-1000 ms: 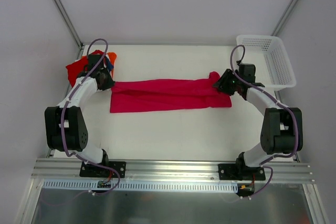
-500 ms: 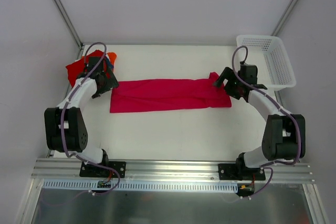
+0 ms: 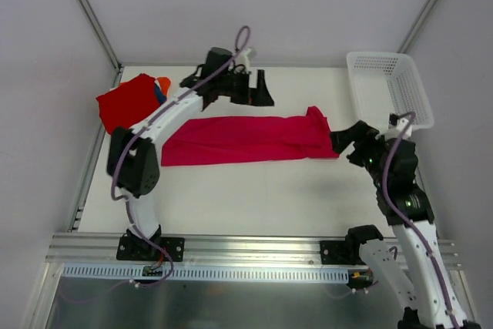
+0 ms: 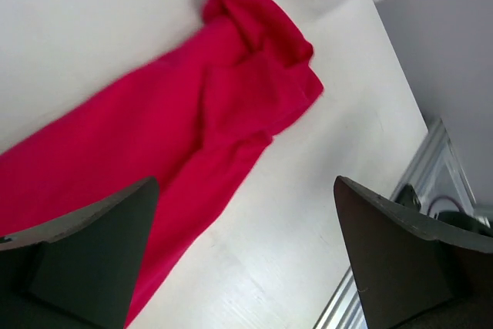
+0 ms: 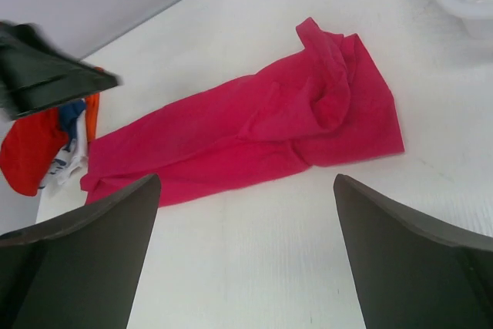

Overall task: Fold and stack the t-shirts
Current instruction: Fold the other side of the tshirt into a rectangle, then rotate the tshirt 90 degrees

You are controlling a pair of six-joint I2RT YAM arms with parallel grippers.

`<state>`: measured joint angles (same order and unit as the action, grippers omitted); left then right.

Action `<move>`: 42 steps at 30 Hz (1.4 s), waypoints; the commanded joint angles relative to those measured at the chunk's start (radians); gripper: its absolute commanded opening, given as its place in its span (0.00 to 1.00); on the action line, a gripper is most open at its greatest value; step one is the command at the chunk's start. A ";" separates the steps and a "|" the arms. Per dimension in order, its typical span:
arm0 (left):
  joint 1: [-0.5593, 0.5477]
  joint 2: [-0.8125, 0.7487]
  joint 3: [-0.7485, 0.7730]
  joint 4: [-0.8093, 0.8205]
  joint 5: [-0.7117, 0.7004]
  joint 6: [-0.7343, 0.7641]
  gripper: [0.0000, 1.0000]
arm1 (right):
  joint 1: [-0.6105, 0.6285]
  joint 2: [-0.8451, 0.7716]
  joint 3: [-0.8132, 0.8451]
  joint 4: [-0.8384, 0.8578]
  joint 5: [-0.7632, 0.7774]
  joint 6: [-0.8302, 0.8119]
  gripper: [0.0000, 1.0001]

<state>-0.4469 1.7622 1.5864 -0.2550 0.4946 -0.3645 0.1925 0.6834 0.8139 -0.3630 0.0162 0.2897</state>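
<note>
A magenta-pink t-shirt [image 3: 246,140] lies folded into a long strip across the middle of the table, its right end bunched [image 5: 331,98]. At the back left sits a pile of folded t-shirts with a red one [image 3: 127,102] on top and orange and blue edges [image 3: 160,86] beside it. My left gripper [image 3: 262,88] hangs open above the table's far side, behind the strip, with nothing between its fingers [image 4: 246,182]. Just off the strip's right end my right gripper [image 3: 347,142] is raised and open, also holding nothing [image 5: 246,179].
A white mesh basket [image 3: 393,86] stands at the back right corner. The left arm arches from the near left over the strip's left part. An aluminium rail [image 3: 254,248] runs along the near edge.
Both grippers have opened and let go of the pink shirt's ends. The left arm swung from the left end to the back middle. The right arm drew back toward the near right.
</note>
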 commanded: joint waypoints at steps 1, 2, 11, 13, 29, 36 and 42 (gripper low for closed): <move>-0.125 0.201 0.136 -0.016 0.160 0.041 0.99 | 0.019 -0.213 -0.077 -0.195 0.038 0.064 0.99; -0.147 0.292 0.206 -0.016 0.159 0.039 0.99 | 0.019 -0.263 -0.091 -0.218 0.024 0.074 1.00; -0.305 0.682 0.475 -0.015 0.203 0.003 0.97 | 0.019 -0.718 -0.137 -0.468 -0.065 0.141 1.00; -0.320 0.720 0.503 -0.015 0.191 -0.001 0.95 | 0.016 -0.734 -0.125 -0.500 -0.076 0.138 0.99; -0.380 0.715 0.435 -0.018 -0.445 0.098 0.87 | -0.102 -0.754 0.008 -0.637 -0.177 0.098 0.99; -0.280 0.678 0.472 -0.017 -0.488 0.059 0.93 | -0.122 -0.752 0.011 -0.669 -0.185 0.082 0.99; -0.116 0.724 0.605 -0.018 -0.479 0.033 0.99 | -0.130 -0.759 0.002 -0.689 -0.177 0.077 0.99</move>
<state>-0.6613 2.4763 2.0960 -0.2310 0.0803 -0.3210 0.0734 0.0055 0.8024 -1.0275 -0.1467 0.3801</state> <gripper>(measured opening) 0.983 0.993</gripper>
